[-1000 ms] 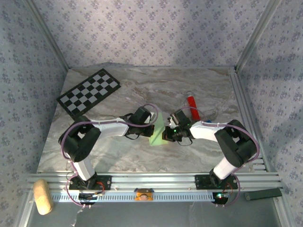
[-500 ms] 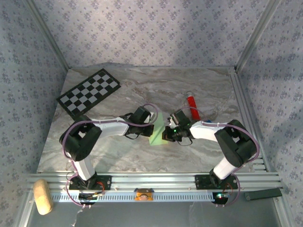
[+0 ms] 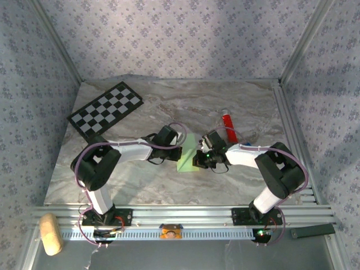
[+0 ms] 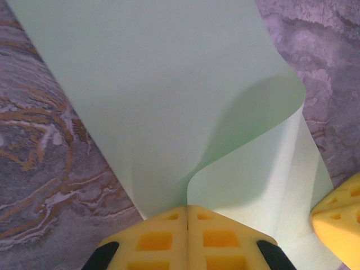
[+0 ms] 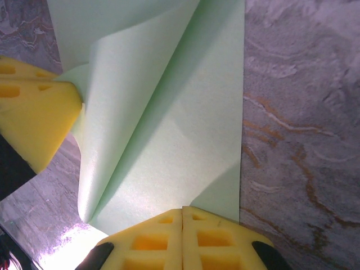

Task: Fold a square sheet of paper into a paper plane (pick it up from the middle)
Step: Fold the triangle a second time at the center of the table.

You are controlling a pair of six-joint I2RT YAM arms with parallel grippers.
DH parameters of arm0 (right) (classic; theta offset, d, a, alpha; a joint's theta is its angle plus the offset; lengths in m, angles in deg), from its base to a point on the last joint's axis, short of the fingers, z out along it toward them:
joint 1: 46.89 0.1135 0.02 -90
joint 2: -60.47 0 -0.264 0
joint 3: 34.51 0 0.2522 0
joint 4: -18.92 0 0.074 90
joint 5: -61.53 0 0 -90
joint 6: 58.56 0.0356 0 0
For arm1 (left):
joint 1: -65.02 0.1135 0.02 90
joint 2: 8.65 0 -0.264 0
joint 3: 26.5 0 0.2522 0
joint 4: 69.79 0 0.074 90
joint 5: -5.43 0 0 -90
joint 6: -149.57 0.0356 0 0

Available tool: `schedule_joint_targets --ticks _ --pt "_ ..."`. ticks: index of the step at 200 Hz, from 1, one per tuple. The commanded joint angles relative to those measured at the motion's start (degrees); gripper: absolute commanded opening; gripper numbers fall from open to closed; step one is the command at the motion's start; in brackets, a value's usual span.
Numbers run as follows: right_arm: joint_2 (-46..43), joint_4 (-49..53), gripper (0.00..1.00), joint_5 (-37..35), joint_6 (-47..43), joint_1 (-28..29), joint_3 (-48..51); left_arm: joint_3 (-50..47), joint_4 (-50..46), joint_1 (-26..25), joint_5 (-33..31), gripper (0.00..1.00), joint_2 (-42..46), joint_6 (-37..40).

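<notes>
- While both arms meet near the middle of the grey marble table (image 3: 140, 185), the thin, light green square sheet of paper (image 3: 187, 159) sits between them, partly lifted off the top.
- The left gripper (image 4: 187, 225) has its yellow pads pressed tight together, pinching one edge of the sheet.
- The right gripper (image 5: 181, 225) has its pads pressed together too, pinching the edge on the other side.
- In the wrist views, part of the sheet lies flat on the table and another part curls up and over it.
- The curl is soft and round, not a sharp line, so I think the first fold is only half made.
- Nothing looks like a paper plane yet: no pointy nose, no wings, and no crease down the middle that I can see.
- The pick-up looks done, since both grippers have hold of the sheet.
- What is left, I think, is almost everything: lay the curled part down, press it flat, then make all the other folds.
- The black-and-white checkerboard (image 3: 106, 111) lies well apart at the far left, and the red tube (image 3: 229, 122) lies near the right arm, touching neither the sheet nor a gripper.
</notes>
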Motion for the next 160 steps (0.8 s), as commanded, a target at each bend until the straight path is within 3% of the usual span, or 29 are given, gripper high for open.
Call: schedule_joint_targets --ticks 1,160 --pt "1.7 5.1 0.07 -2.7 -1.0 -0.4 0.2 -0.2 0.9 0.5 0.8 0.01 0.3 0.1" --pt "1.4 6.1 0.07 -2.8 -1.3 -1.1 0.2 0.4 1.5 0.9 2.4 0.01 -1.8 0.5"
